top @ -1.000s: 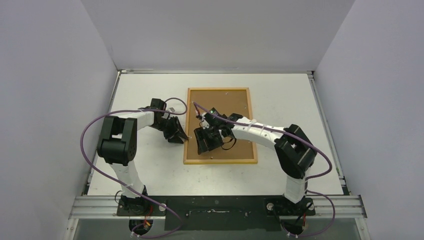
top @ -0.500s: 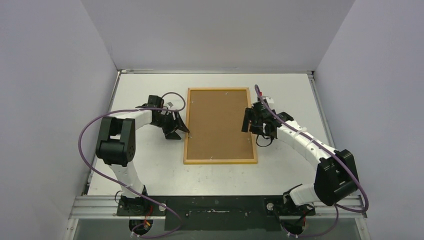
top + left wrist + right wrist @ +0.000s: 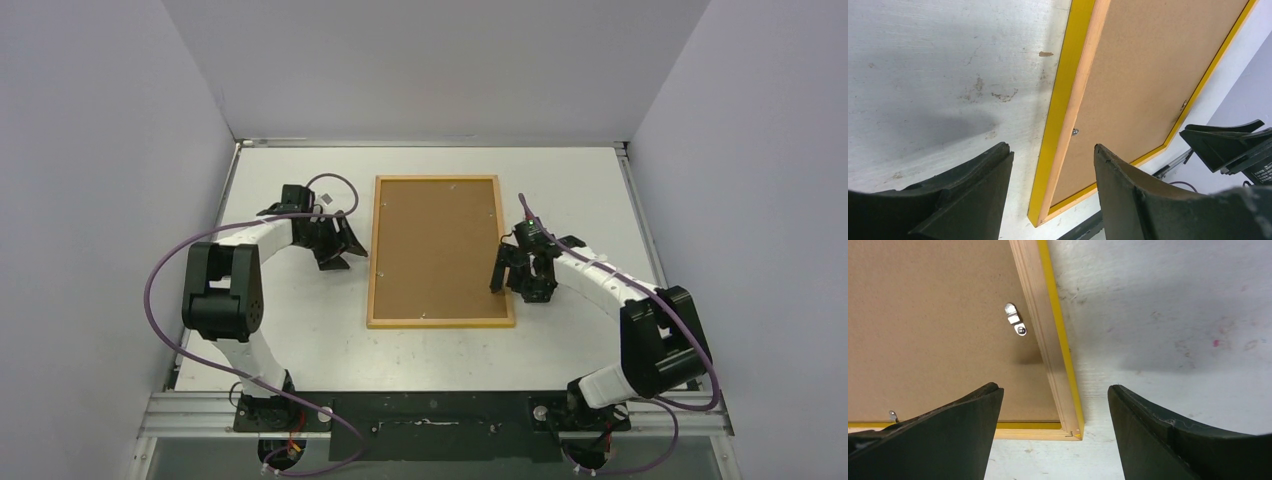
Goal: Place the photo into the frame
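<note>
Black fingers of the left claw (image 3: 1053, 155) stand apart with nothing between them, hanging by the left rail of the thin rectangular frame with a yellow front border and pale wooden back (image 3: 1060, 125). The right claw (image 3: 1053, 390) is likewise released and empty, above the frame's near right corner. The frame lies face down in the middle of the white surface (image 3: 580, 180), and a brown fibreboard backing board (image 3: 437, 250) fills its back.

The job looks near its end. Doing this step well probably means checking that each small metal turn clip (image 3: 1015, 320) is turned outward to hold against the frame, then drawing both claws away without catching the rails.

The photo shows in no view. It is presumably sandwiched under the board, but that cannot be confirmed. Only some clips are visible, and whether either claw touches the frame is hard to make out
</note>
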Action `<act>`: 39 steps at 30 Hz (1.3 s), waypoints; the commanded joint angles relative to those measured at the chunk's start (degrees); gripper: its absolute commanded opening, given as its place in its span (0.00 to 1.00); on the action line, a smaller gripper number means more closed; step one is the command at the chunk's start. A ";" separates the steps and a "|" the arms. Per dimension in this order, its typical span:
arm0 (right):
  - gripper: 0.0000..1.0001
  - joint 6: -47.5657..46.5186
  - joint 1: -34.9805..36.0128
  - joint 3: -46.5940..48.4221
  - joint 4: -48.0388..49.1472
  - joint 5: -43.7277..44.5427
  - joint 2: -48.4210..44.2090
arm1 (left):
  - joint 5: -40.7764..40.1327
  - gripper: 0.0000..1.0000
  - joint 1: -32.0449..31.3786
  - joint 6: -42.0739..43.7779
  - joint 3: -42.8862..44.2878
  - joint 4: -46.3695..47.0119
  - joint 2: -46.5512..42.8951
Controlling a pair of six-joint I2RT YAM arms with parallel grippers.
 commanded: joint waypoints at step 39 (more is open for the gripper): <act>0.57 -2.76 12.95 12.38 7.13 -0.53 7.82 | -9.02 0.44 -3.16 -0.67 -5.04 -2.83 0.64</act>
